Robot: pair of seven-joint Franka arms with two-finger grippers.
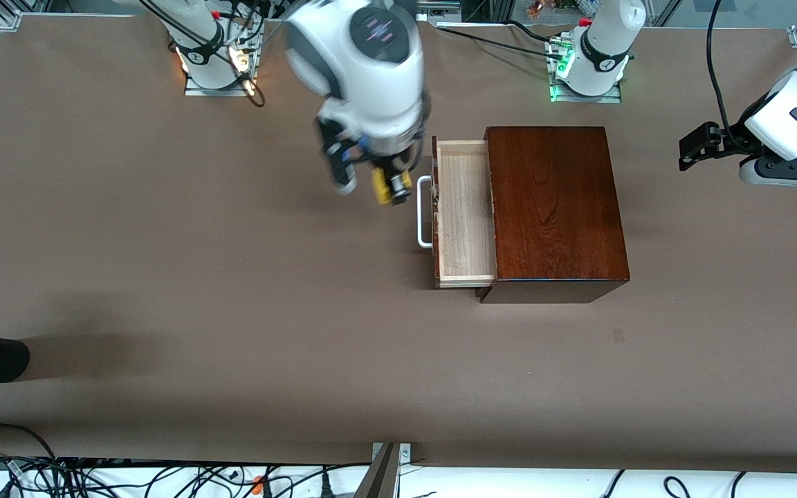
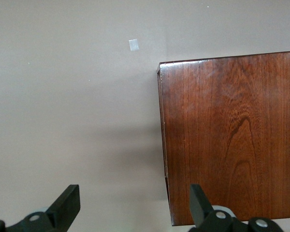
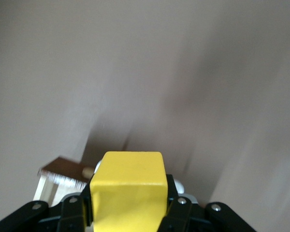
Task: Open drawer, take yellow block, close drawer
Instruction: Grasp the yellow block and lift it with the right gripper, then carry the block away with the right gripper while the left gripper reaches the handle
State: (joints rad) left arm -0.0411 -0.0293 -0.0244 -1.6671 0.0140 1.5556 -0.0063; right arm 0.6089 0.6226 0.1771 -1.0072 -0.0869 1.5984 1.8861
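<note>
Right pincer (image 1: 388, 185) up in the air, centre of the front view's upper half, clenched on the yellow block (image 1: 386, 187), over bare table (image 1: 163, 277) just beside the white handle (image 1: 424, 211). Block already out of the drawer (image 1: 464, 214); drawer pulled well out of the mahogany box (image 1: 554, 207), so closing not yet done.

Likely trouble from here:
- Slipping of the block (smooth, hard-edged cube, gripped on two flat faces only; in the right wrist view (image 3: 128, 188) filling the lower centre between the black fingers (image 3: 179, 205))
- Knocking the handle or the drawer front on the way past, both close by
- Shoving the whole box along the table instead of seating the drawer, given glossy wood on a plain brown mat

Materials: pale raw-looking wood with fine grain for the tray, dark reddish front, thin U-shaped bar, box lacquered and boldly grained, sharp-cornered.

Left pincer (image 1: 699, 146) waiting at the right edge of the front view, released, fingers (image 2: 67, 205) spread wide in its wrist view above the box (image 2: 232, 135)
</note>
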